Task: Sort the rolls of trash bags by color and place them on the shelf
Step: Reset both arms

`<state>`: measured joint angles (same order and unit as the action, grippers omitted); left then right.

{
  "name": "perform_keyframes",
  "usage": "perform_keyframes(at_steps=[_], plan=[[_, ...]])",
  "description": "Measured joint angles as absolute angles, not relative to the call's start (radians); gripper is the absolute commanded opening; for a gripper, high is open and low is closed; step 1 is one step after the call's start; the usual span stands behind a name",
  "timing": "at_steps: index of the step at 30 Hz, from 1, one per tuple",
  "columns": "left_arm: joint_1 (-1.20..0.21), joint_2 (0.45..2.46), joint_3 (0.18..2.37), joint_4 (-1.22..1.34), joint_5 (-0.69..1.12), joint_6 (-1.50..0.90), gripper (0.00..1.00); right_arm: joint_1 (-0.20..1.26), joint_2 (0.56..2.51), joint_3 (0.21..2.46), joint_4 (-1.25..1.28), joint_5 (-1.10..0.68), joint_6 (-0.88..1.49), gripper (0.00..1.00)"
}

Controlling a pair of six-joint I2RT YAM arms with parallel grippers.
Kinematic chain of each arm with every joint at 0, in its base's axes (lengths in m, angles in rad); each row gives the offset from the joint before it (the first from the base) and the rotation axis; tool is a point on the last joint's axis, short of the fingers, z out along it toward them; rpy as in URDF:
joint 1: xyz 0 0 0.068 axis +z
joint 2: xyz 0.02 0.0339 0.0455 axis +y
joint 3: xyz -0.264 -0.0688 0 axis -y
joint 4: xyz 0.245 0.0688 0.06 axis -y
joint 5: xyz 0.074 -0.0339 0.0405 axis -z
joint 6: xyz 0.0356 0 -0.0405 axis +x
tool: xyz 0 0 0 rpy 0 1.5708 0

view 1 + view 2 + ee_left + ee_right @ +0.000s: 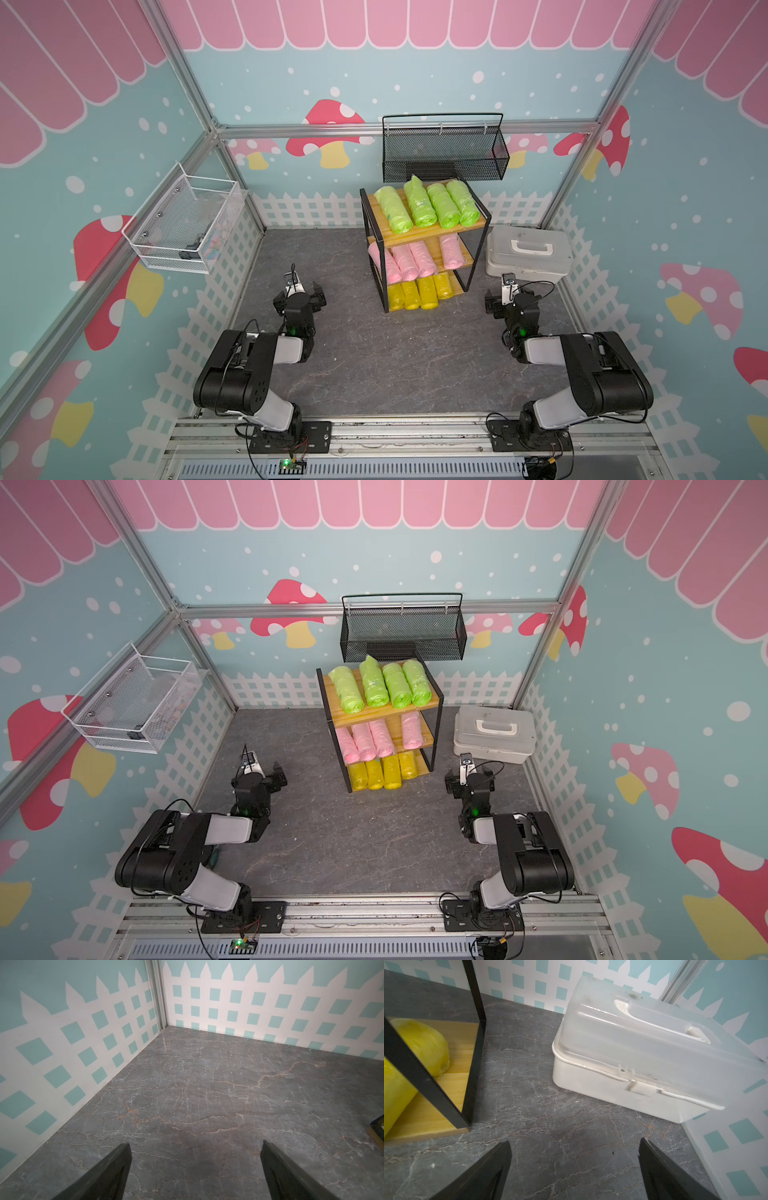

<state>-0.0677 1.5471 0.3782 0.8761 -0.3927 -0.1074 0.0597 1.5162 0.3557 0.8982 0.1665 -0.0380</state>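
All twelve rolls of trash bags lie on the shelf (pixel 436 233), which stands at the back of the grey marbled tabletop (pixel 374 365), one colour to each tier. The four lime green rolls (pixel 419 203) lie side by side on the top board. The four pale pink rolls (pixel 405 262) are on the middle board, three close together and one a little apart towards the white case. The four yellow rolls (pixel 426 291) are packed together on the bottom board.

Both arms are drawn back on either side of the shelf, well apart from it. The left fingers (pixel 112 1172) are spread wide over bare tabletop near a corner of the fence-patterned walls and hold nothing. The right fingers (pixel 492 1172) are likewise spread wide and empty, above the tabletop between the shelf's black frame and the white plastic carry case (pixel 633 1047). Its wrist view shows an end of a yellow roll on the bottom board.

A black mesh basket (pixel 444 153) hangs on the back wall above the shelf, and a white wire basket (pixel 183 224) hangs on the left wall.
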Motion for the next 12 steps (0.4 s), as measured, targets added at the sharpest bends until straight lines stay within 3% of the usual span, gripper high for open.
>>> perform_keyframes(at_steps=[12], plan=[[-0.088, 1.542, 0.378, 0.9, -0.394, -0.078, 0.99, 0.06, 1.516, 0.362, 0.883, 0.163, -0.041, 0.99]])
